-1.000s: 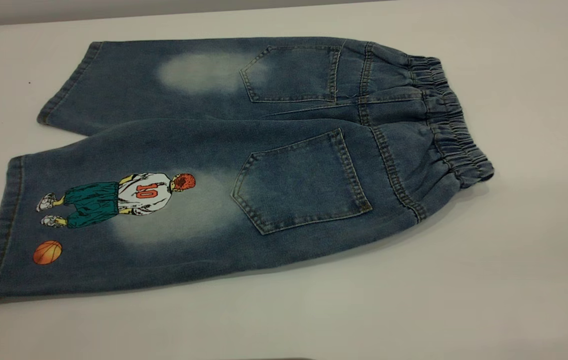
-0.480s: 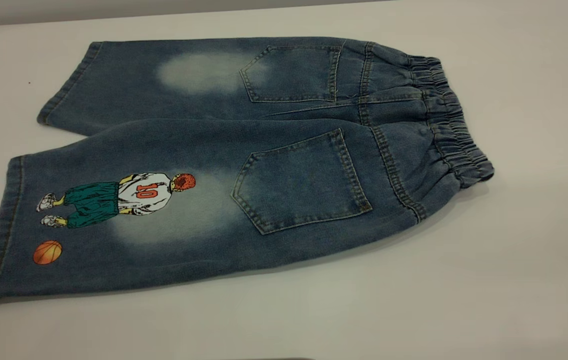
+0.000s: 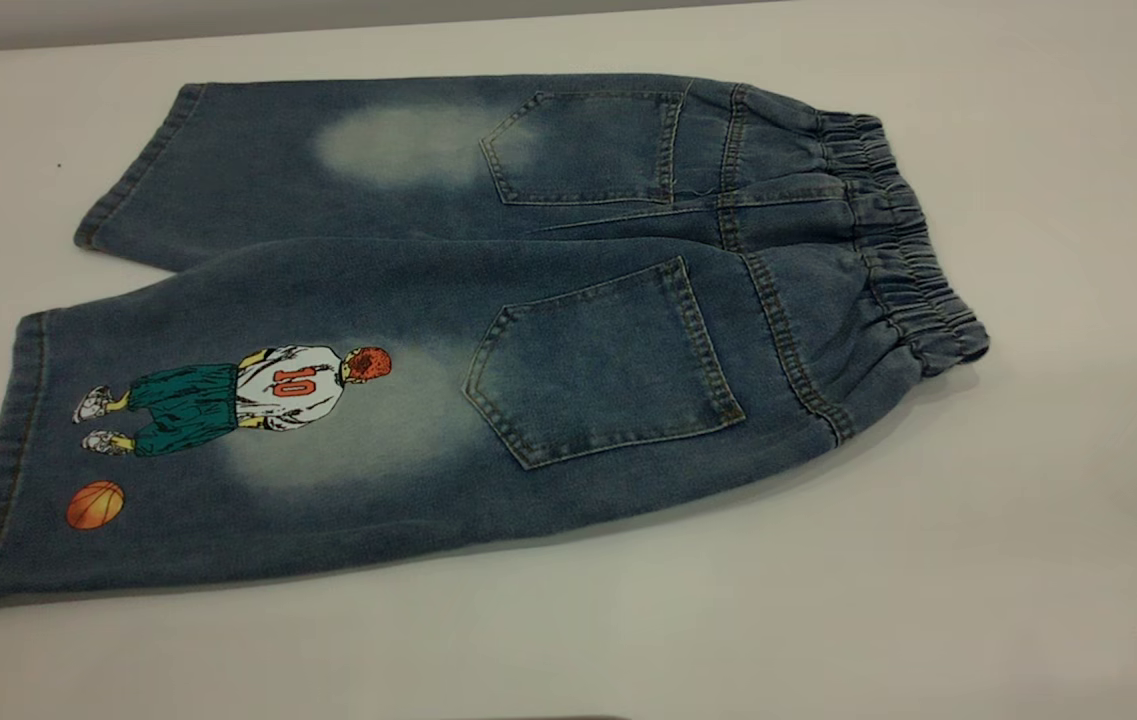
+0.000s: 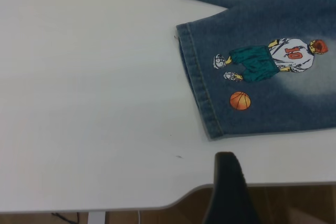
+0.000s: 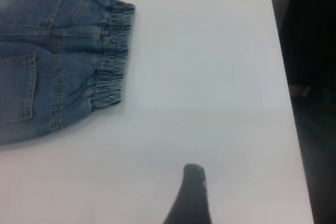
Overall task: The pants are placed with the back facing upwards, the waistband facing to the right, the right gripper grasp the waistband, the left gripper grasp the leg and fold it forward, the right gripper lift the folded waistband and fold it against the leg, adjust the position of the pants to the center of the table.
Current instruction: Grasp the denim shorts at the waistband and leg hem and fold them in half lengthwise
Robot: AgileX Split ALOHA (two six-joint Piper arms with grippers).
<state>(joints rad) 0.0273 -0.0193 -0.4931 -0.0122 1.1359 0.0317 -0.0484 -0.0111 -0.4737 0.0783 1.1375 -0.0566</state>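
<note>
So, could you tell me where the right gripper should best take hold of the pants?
Probably the elastic waistband, at its near corner, coming in from the bare table on the right. The gathered band is thick and its edge lies open, with nothing beside it.

Only one finger each of left gripper (image 4: 229, 188) & right gripper (image 5: 191, 195) visible; rest cut off.

one pants (image 3: 488, 330), two back pockets (image 3: 603, 365), one table (image 3: 1028, 550)
</note>
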